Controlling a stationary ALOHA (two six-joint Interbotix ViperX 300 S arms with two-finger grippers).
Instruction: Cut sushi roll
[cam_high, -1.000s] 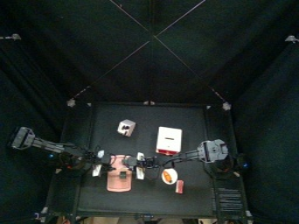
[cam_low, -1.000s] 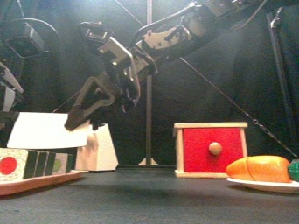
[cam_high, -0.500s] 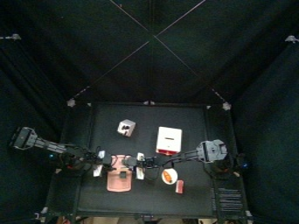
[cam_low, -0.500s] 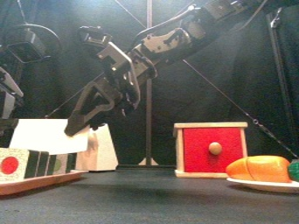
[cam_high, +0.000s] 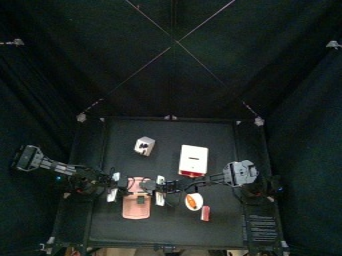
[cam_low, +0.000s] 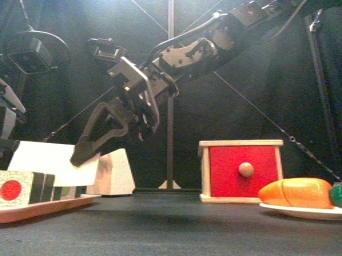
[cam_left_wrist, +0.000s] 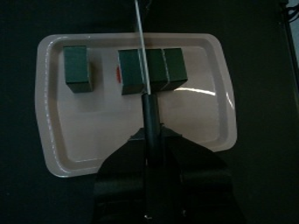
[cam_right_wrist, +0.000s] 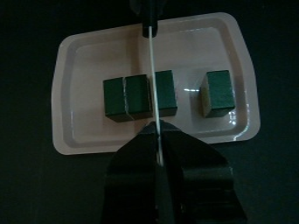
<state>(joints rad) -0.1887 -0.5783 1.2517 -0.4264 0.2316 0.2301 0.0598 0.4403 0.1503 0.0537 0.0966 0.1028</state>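
I was in the slicing step. The flat pale pink tray (cam_left_wrist: 52, 131) lay in the front half of the table, left of centre. On it the dark green sushi roll (cam_left_wrist: 152, 70) lay as a short block, with one cut-off green piece (cam_left_wrist: 79, 68) apart from its end, not touching it.

In the front view, the right gripper (cam_right_wrist: 152, 122) reached across from the right and pinched the broad white knife (cam_low: 47, 162) by its back. The blade hung tilted over the middle of the tray. In both wrist views the blade showed only as a thin bright line crossing the block. In the right wrist view it lay over a seam partway along the block, not at its end. I could not tell whether the edge was touching the rice.

The left gripper (cam_left_wrist: 146, 131) held the knife by its black handle, fingers closed on it.

As I judged it, the next move called for a straight press down on that line, blade square to the roll, and then a lift clear. The main risk I saw was the block sliding along the tray under the load.
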